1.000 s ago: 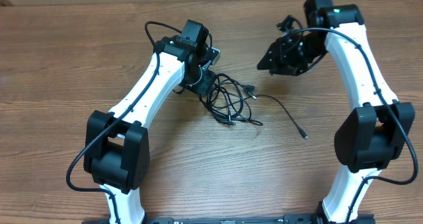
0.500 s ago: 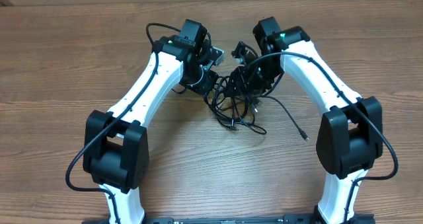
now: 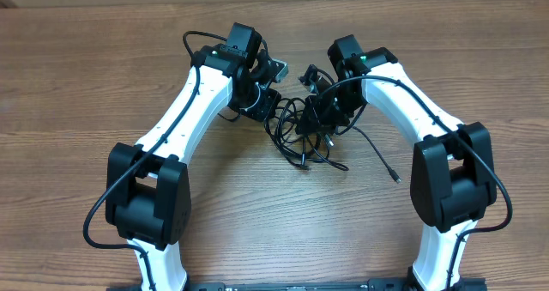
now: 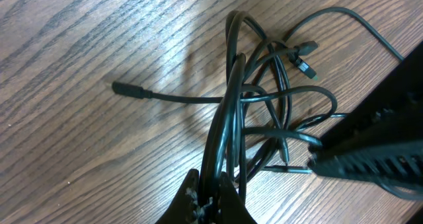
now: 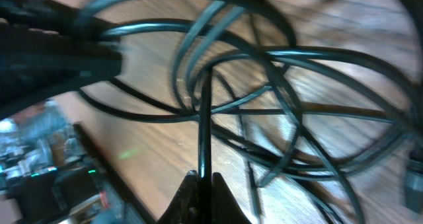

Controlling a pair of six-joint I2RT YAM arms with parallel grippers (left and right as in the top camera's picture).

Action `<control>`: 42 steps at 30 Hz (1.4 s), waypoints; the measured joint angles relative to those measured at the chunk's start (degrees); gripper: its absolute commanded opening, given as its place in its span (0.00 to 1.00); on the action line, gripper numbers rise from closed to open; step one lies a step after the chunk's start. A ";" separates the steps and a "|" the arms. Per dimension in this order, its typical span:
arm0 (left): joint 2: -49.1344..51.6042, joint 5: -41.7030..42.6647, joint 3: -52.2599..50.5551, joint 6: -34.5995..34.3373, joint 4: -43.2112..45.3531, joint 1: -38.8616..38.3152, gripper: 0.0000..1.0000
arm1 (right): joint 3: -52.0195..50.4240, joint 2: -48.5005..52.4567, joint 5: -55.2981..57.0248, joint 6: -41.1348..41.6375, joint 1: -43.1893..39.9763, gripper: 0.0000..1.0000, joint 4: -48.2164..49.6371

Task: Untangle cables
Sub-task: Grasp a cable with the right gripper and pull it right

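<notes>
The cables (image 3: 302, 135) are thin black cords tangled in a bunch at the table's middle. One strand (image 3: 377, 149) trails right to a small plug (image 3: 395, 178). My left gripper (image 3: 268, 105) sits at the bunch's left edge, shut on a few strands (image 4: 221, 138) that rise from its jaws. A loose plug end (image 4: 122, 88) lies left of them. My right gripper (image 3: 319, 112) is over the bunch's upper right, shut on a single cord (image 5: 203, 125) running straight up from its jaws, with loops (image 5: 277, 72) spread beyond.
Both white arms (image 3: 193, 102) (image 3: 403, 85) lean in from the near edge, their heads close together over the bunch. The wooden table (image 3: 86, 68) stretches out on either side. The left arm's own thick black wire (image 3: 190, 42) loops beside its wrist.
My right arm swung in from the far right to the bunch and its jaws shut on a cord. The left gripper has kept its grip and barely moved.
</notes>
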 measured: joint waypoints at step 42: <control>0.00 0.07 0.00 -0.24 0.28 0.00 0.04 | -6.12 -5.77 -1.44 0.15 -22.91 0.49 -4.15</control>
